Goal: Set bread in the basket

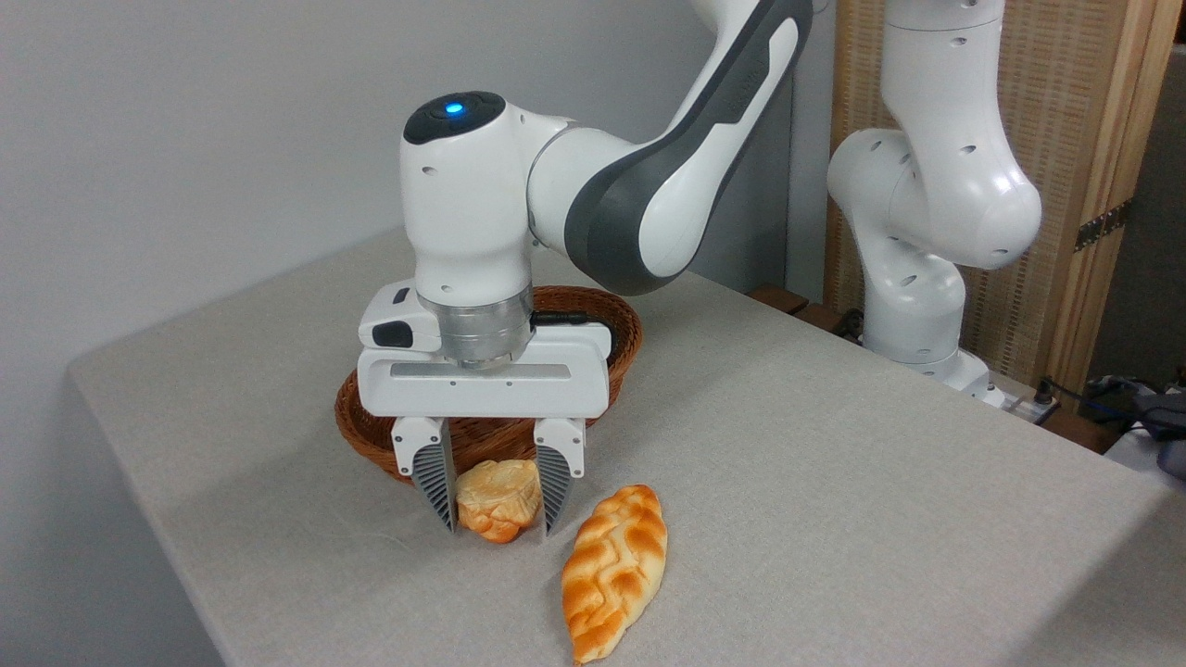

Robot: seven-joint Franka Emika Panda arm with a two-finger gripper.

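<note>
Plain grey wall behind, pale beige cloth-covered table filling most of the shot, corner of it jutting out on the left. Nothing but bare cloth on that left stretch.

Moving right: reddish-brown woven wicker basket, oval and shallow, sitting toward the back-middle of the table, mostly blocked by the robot's hand. Only the rim and a bit of the near wall peeking out on both sides.

Right in front of the basket, down at table level: gripper, pointing straight down, ribbed grey fingers either side of the bread. Small puffy bun, pale cream on top, golden-orange at the edges, sitting on the cloth just in front of the basket's near wall, not inside it. Fingers fully open, both right up against the bun's sides, looks like contact on left and right. Can't tell for sure whether actually squeezing or just touching. Bun looks to be resting on the table, not lifted.

Just to the right and a little nearer the camera: longer braided loaf, orange and cream, lying flat and angled on the cloth, close to the right finger but apart from it and from the bun.

Above all that, white arm with grey panels, blue light glowing on the wrist joint, sweeping up toward the top right. Further right, arm's base column standing off the table's far edge, wooden screen with woven panels behind it, some cables and dark clutter low in the right corner.
</note>
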